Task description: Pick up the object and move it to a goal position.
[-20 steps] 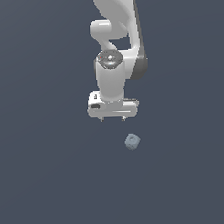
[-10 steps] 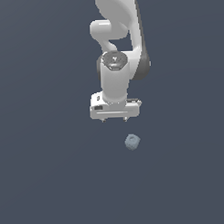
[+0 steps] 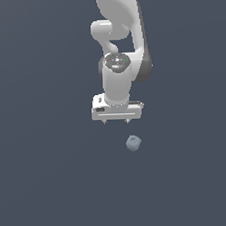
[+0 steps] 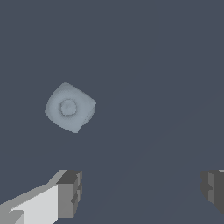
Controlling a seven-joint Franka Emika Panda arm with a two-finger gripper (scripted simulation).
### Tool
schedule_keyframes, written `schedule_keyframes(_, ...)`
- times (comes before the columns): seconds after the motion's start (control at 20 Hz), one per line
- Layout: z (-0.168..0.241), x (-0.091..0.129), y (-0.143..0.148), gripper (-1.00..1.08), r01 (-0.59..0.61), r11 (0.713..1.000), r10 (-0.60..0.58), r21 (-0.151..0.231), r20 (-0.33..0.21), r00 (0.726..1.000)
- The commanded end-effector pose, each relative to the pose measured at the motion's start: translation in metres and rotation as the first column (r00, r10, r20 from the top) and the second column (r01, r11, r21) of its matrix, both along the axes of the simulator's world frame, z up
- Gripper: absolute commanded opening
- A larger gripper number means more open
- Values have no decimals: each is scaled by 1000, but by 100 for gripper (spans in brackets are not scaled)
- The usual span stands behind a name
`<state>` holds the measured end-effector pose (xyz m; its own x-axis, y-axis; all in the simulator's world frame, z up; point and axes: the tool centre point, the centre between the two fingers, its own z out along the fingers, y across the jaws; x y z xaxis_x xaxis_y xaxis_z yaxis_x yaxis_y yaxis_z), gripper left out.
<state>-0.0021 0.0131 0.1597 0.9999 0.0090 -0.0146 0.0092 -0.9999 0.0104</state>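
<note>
The object is a small pale grey-blue lumpy cube lying on the dark floor. In the exterior view it sits below the gripper and a little toward that view's right. My gripper hangs from the white arm, pointing down, with its fingers spread wide and nothing between them. In the wrist view the object lies apart from the gripper, outside the gap between the fingertips. Nothing touches the object.
The white arm rises behind the gripper in the exterior view. The floor is a plain dark grey-blue surface.
The gripper has shifted slightly toward the exterior view's right and a little closer to the object. The object has not moved.
</note>
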Motion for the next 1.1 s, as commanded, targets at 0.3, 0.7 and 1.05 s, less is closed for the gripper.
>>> schedule_keyframes(0.3,-12,11,14,100,102,995,-102,2,3,995)
schedule_keyframes(0.7,-31,27,39,100,268,964,-268,6,7,964)
schedule_keyframes(1.05,-51,40,61,100,410,912,-410,8,11,912)
